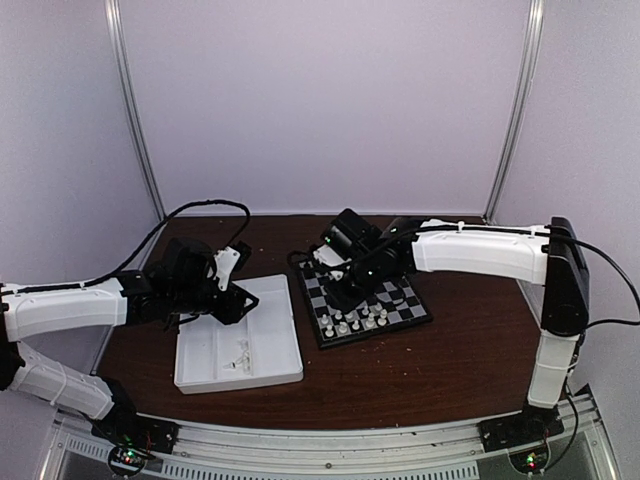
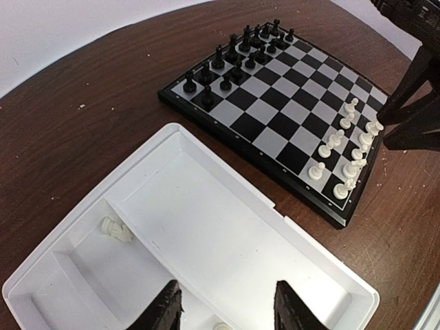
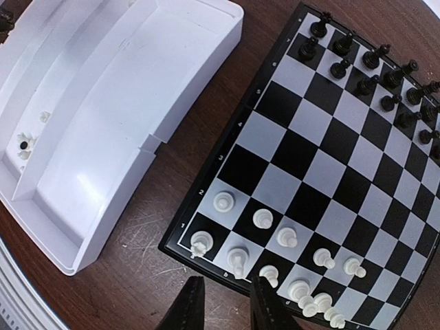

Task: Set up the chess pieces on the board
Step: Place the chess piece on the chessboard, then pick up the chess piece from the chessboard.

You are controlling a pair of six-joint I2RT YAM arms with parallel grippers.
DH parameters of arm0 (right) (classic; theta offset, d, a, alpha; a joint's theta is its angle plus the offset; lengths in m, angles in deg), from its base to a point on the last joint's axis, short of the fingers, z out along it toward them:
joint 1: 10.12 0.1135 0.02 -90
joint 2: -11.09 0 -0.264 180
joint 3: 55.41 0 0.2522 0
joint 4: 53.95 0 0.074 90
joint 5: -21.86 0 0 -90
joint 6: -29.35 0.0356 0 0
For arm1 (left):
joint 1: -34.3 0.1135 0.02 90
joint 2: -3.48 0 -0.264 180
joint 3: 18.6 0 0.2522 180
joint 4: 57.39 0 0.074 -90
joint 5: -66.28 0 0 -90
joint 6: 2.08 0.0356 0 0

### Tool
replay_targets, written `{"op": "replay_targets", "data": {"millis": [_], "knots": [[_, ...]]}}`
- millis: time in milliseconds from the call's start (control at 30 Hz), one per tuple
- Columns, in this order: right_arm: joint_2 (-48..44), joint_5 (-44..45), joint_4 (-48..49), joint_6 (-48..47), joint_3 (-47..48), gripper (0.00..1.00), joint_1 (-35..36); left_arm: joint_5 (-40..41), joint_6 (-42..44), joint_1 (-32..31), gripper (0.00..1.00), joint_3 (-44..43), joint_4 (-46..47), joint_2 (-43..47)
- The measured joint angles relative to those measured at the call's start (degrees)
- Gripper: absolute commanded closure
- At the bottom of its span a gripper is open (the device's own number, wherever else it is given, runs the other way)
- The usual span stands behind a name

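Chess pieces (image 3: 263,218), the white ones, stood in two ragged rows along one edge of the board (image 3: 323,165), and what a crowded little corner that was: toward one end the men bunched almost shoulder to shoulder, a few tilted, while the ones nearer the other corner had a square each. Across the board the black men (image 2: 237,58) held the far two rows. Bare chequered squares lay between the two camps. The board sat on the brown table (image 1: 450,370), just beside the white tray (image 2: 227,227) and apart from it by a thin strip of wood. Over at the right gripper (image 3: 227,285), the fingers hung well above the white side of the board, parted only by a narrow slit with nothing in it; plain wood showed through the gap. The left gripper (image 2: 227,292) hovered above the tray, its jaws well apart and holding nothing. One small white piece (image 2: 221,326) lay in the tray below the gap between those fingers, at the bottom edge of the left wrist view, and whether a finger touched it could not be told. A few more white pieces (image 2: 115,229) lay tumbled together in a side compartment of the tray, against its dividing wall.
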State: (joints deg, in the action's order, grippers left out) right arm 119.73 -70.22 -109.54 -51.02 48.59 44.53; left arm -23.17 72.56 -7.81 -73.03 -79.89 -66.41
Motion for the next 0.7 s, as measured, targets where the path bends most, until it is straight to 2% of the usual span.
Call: {"op": "replay_targets", "data": {"millis": [333, 700], "knots": [[-0.48, 0.55, -1.11, 1.16, -5.09, 0.76, -3.26, -0.17, -0.02, 0.00, 0.54, 0.00, 0.00, -0.81], [0.00, 0.66, -1.18, 1.27, -5.55, 0.77, -3.67, -0.28, -0.07, 0.00, 0.54, -0.17, 0.00, -1.38]]}}
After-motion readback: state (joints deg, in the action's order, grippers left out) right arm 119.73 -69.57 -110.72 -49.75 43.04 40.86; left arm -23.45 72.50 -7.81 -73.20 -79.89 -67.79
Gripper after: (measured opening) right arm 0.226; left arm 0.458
